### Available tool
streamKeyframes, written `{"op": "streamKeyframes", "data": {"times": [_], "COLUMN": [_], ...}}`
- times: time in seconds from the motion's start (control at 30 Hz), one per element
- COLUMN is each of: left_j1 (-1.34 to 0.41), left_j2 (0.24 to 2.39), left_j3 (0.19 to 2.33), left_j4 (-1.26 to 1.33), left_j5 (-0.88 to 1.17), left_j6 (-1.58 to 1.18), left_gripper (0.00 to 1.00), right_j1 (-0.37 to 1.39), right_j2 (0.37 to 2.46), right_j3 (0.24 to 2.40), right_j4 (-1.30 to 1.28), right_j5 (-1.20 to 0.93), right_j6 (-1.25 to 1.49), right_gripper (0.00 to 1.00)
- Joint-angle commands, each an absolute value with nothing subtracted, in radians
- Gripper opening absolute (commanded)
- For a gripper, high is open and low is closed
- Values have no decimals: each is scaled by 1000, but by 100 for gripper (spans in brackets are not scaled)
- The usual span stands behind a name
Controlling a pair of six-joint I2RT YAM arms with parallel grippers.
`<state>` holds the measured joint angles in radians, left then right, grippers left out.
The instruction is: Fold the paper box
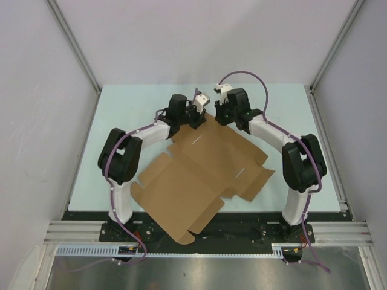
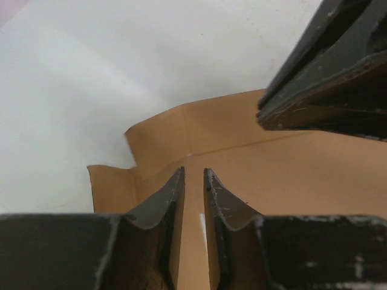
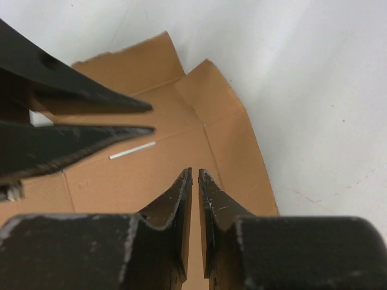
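Observation:
The paper box [image 1: 193, 181] is a flat brown die-cut cardboard sheet lying unfolded on the table, with flaps spread out on all sides. My left gripper [image 1: 195, 122] hovers over its far end, jaws almost together with nothing between them; in the left wrist view [image 2: 193, 172] the cardboard [image 2: 290, 175] lies beneath it. My right gripper [image 1: 220, 115] is just to its right over the sheet's far corner, also nearly closed and empty. In the right wrist view [image 3: 194, 172] the sheet [image 3: 121, 175] shows creases and a white slit. Each wrist view also shows the other gripper's fingers [image 2: 326, 90] [image 3: 72, 121].
The pale green tabletop [image 1: 121, 115] is enclosed by white walls with aluminium posts [image 1: 72, 42]. A black rail [image 1: 242, 226] runs along the near edge, and the sheet's near flap overhangs it. Both arm bases stand at that edge.

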<state>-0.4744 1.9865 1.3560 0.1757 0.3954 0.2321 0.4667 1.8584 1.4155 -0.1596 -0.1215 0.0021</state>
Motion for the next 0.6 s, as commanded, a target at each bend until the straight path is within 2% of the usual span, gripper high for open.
{"op": "streamKeyframes", "data": {"times": [0.0,0.1,0.13,0.17,0.23,0.27,0.3,0.37,0.57], "left_j1": [-497,-499,-500,-497,-497,-497,-497,-492,-469], "left_j2": [1996,1982,1979,1974,1964,1963,1971,1980,1918], "left_j3": [1393,1371,1367,1361,1358,1367,1374,1405,1332], "left_j4": [132,138,140,143,150,150,149,120,172], "left_j5": [400,382,358,342,295,279,258,207,158], "left_j6": [170,158,164,169,179,183,183,169,121], "left_gripper": [23,24,30,36,49,51,53,55,56], "right_j1": [483,485,483,483,480,477,469,453,371], "right_j2": [1873,1876,1876,1878,1887,1891,1904,1924,1986], "right_j3": [1466,1465,1466,1465,1465,1465,1463,1463,1460], "right_j4": [-155,-166,-175,-179,-187,-190,-192,-187,-149], "right_j5": [-127,-124,-114,-110,-94,-84,-74,-77,-144], "right_j6": [-5,-5,-5,-5,-5,-5,-5,-5,28], "right_gripper": [15,16,18,26,37,44,47,51,53]}}
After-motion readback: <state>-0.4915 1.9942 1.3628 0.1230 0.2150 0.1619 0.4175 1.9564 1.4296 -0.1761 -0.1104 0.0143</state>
